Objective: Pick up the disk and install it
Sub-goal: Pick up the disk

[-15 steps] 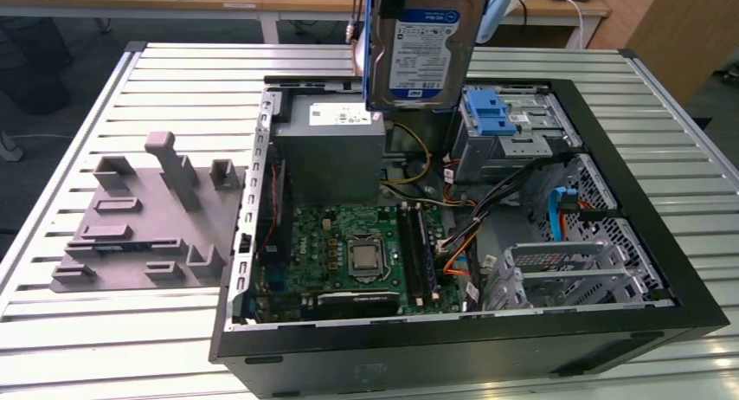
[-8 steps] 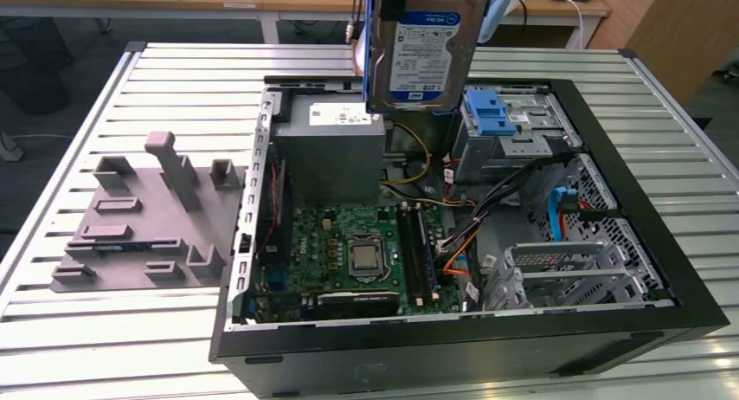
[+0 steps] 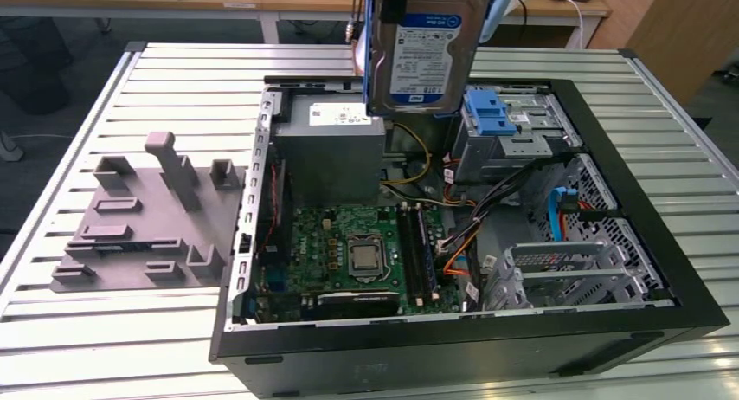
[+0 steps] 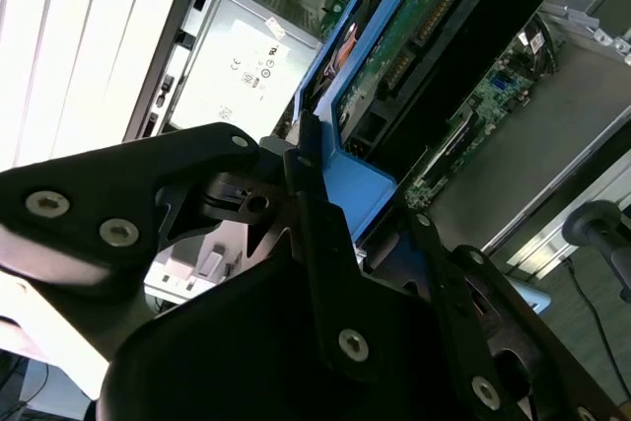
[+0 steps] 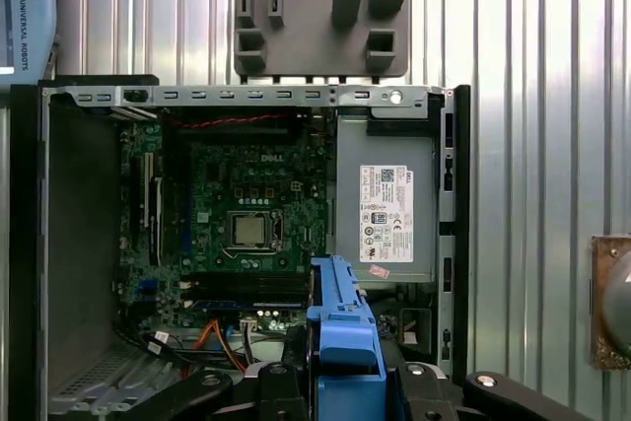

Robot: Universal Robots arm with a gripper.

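The disk [image 3: 425,58] hangs upright in the air above the back of the open computer case, its blue-and-white label facing the exterior view. Blue carrier rails run along its edges. In both wrist views my gripper [image 5: 340,386] [image 4: 330,214] is shut on the disk's blue carrier end [image 5: 340,327]. The second wrist view shows the disk's green circuit-board side [image 4: 414,36] stretching away from the black fingers [image 4: 202,189]. The disk hangs over the area between the grey power supply box [image 3: 335,149] and the metal cage with the blue latch [image 3: 508,123].
The black computer case [image 3: 646,270] lies open on a slatted metal table [image 3: 116,331], showing the motherboard [image 3: 352,253], loose cables [image 3: 462,235] and empty perforated bays [image 3: 577,270]. A grey moulded fixture [image 3: 151,218] sits on the table at the exterior view's left of the case.
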